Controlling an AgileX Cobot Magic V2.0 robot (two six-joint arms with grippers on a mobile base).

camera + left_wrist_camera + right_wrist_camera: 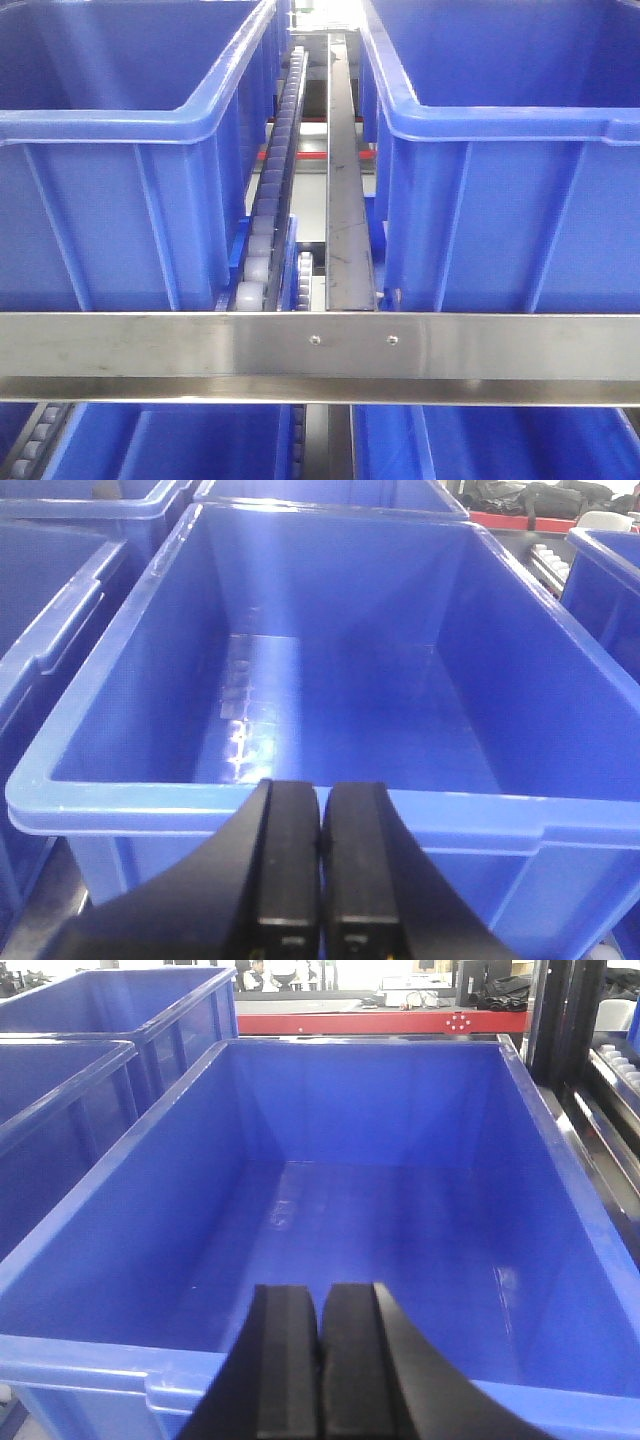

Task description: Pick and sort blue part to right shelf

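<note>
— Across the front view, what fills the space?

— Two large blue bins: the left bin [120,150] and the right bin [520,160], both sitting on the same shelf [320,345], whose flat steel front rail runs the full width. Between the bins lie a roller track [272,200] and a steel divider strip [345,180]. More blue bins show on the tier beneath the rail.

— And the blue part?

— It shows in none of the views. Both bins seen by the wrist cameras have bare floors.

— How are the arms placed?

— The left gripper [320,880] sits just at the near rim of a blue bin [100,810], its black fingers pressed together with nothing between them. The right gripper [320,1370] is the same over the near rim of its own bin [80,1355]: fingers touching, holding nothing.

— The surroundings?

— Neighbouring blue bins to the left in both wrist views, a red bar [380,1022] behind the right-hand bin, and a cluttered, brightly lit workshop beyond.
</note>
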